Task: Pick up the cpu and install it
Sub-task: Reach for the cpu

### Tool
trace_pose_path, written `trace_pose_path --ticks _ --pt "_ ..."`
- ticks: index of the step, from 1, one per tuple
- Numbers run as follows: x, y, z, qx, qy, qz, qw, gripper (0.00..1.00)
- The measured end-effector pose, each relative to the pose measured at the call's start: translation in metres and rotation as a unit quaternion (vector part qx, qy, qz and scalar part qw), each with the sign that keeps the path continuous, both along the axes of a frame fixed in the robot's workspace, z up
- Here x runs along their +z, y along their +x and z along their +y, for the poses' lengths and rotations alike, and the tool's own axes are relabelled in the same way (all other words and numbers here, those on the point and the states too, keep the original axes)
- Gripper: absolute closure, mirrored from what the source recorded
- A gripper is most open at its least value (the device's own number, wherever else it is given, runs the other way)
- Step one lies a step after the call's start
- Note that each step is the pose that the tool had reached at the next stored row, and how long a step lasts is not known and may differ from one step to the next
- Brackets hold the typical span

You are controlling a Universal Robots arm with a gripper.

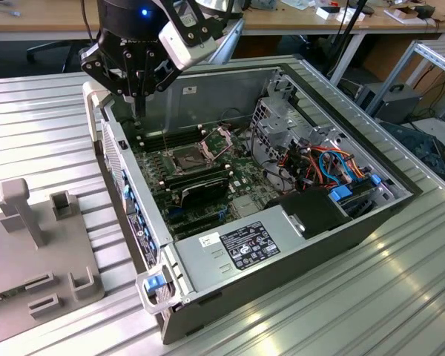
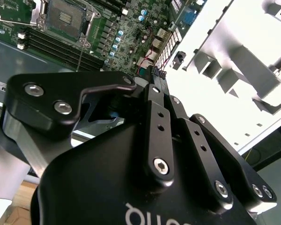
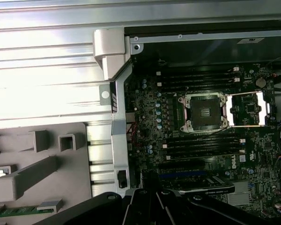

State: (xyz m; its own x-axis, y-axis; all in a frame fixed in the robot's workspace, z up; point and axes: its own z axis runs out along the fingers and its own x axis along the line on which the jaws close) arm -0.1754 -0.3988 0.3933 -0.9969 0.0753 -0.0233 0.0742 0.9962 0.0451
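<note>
- The open computer case (image 1: 334, 245) lies on its side, with the gripper (image 1: 139, 98) above its rim.
- A grey holder tray (image 3: 42, 164) sits outside the case, beside the gripper.
- The gripper looks clenched; I can't tell what it pinches, if anything.
- The socket (image 3: 203, 111), frame swung open and bare, lies below the gripper and further inside.
- Where the cpu lies, I can't tell.

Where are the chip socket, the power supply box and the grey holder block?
chip socket (image 3: 205, 112): first wrist view, its dark centre.
power supply box (image 1: 241, 246): exterior view, its labelled top.
grey holder block (image 1: 59, 250): exterior view, its flat base.
</note>
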Motion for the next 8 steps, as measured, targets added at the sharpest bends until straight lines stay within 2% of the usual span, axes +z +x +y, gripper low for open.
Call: trace_pose_path --ticks 4,8 --pt "0.0000 -0.0002 0.0000 0.000 0.0000 0.0000 1.00000 0.89" --pt "0.0000 -0.0051 0.0000 0.000 0.0000 0.0000 1.00000 0.89"
